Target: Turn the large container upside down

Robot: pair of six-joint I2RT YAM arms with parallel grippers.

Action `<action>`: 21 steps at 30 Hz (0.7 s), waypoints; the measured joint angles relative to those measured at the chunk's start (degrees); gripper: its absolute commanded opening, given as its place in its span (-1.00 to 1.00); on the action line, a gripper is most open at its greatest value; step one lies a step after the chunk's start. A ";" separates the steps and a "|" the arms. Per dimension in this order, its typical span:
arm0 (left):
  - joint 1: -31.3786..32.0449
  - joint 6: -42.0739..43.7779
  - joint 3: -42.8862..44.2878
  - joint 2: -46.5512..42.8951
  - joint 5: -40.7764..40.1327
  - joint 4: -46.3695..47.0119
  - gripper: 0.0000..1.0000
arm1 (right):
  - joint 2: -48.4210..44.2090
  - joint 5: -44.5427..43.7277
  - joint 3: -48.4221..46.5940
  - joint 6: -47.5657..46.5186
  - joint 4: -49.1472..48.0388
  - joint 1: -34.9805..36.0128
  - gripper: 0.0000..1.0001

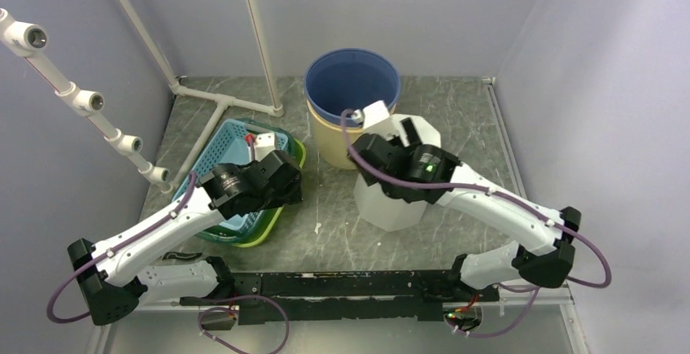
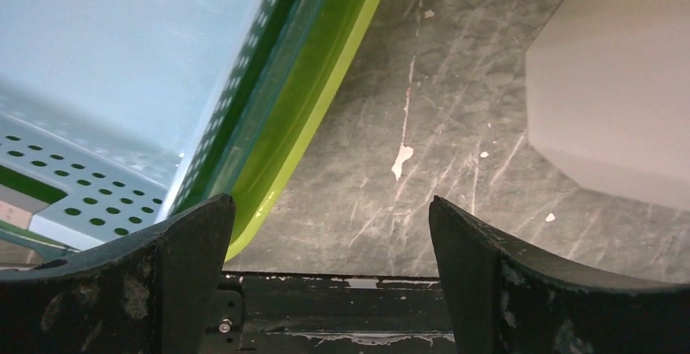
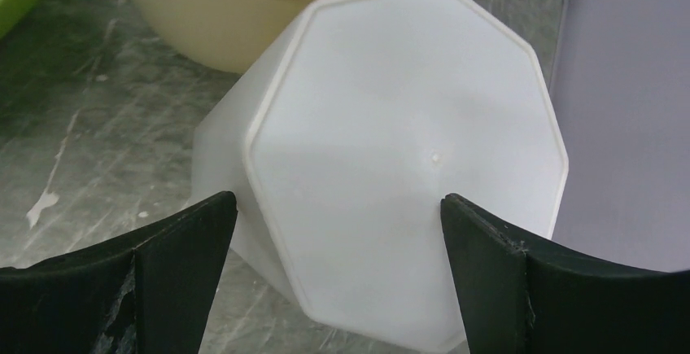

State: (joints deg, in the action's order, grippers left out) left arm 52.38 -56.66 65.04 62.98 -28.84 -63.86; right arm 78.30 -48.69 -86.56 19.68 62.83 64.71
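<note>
1. The large container (image 3: 407,150), a white eight-sided tub, stands on the surface (image 1: 325,216) a little right of the middle, just beside the yellow bucket (image 1: 325,146). Its flat closed bottom faces up. The mouth seems to be down on the surface (I cannot see the mouth itself), so I judge that the turning is already done.
2. The right tool (image 3: 338,207) hovers directly over this bottom face. It is released: the two fingers are spread wide to either side and grasp nothing, and I see no contact with the tub. The wide opening makes sense to me, because the fingers can then go up without catching the raised edge of the base and tipping the tub.
3. The left tool (image 2: 329,207) is also released and empty. It hangs well above bare surface, just beside the edge of the green basket (image 2: 301,126), which holds a blue perforated basket (image 2: 122,85). I think it is kept on this side so that it does not stand in the way of the right arm.
4. A blue bucket (image 1: 352,77) sits inside the yellow one, mouth up. Whether the tub touches the yellow bucket or only stands very near, I cannot tell. Any sideways push on the tub would likely press it against the bucket.
</note>
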 measured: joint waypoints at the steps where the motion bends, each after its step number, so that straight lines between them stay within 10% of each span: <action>1: 0.00 0.00 -0.13 0.00 0.50 0.39 0.89 | -0.94 0.33 0.57 0.35 0.00 -1.53 0.99; 10: 0.00 0.00 -0.22 1.70 4.76 5.03 0.89 | -11.13 9.33 2.71 4.48 -0.13 -20.63 0.99; 21: 0.00 0.26 -0.44 3.63 8.39 8.09 0.89 | -24.90 34.49 4.52 12.66 -5.51 -22.40 0.99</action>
State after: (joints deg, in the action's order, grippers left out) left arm 52.38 -56.40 64.60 66.61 -20.45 -55.77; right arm 53.41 -14.20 -82.04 32.34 57.32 42.30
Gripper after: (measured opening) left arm 0.948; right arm 0.994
